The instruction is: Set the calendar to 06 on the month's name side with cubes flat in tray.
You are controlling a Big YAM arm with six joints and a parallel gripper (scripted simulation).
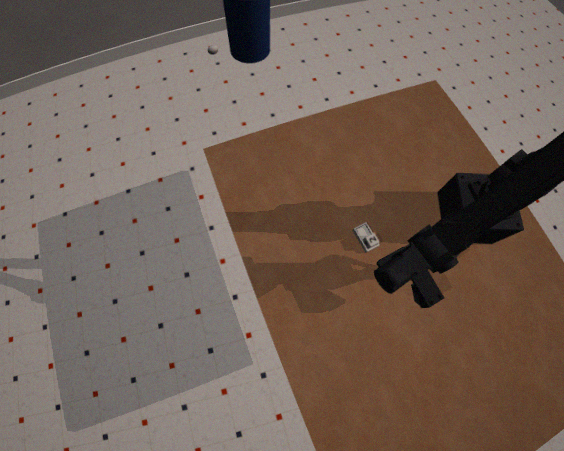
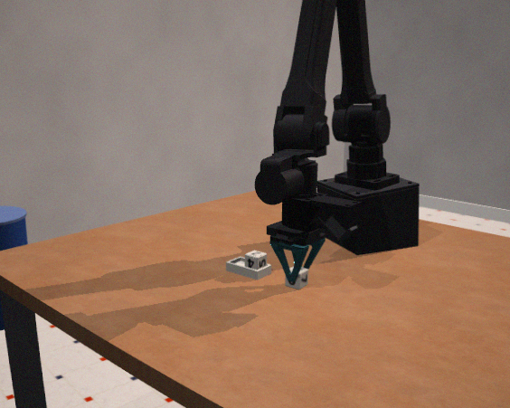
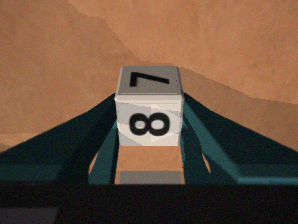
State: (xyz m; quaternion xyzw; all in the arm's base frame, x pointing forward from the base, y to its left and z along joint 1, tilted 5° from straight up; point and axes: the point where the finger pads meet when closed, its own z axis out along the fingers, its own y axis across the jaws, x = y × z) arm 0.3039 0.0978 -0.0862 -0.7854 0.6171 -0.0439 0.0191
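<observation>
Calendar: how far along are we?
Done: one cube sits in the tray; whether its reading is right, can't tell.
In hand: the second cube, 7 and 8 showing, between the gripper's fingers outside the tray.
Left: seat it alongside, confirm 06 on the month side, release, withdraw.
</observation>
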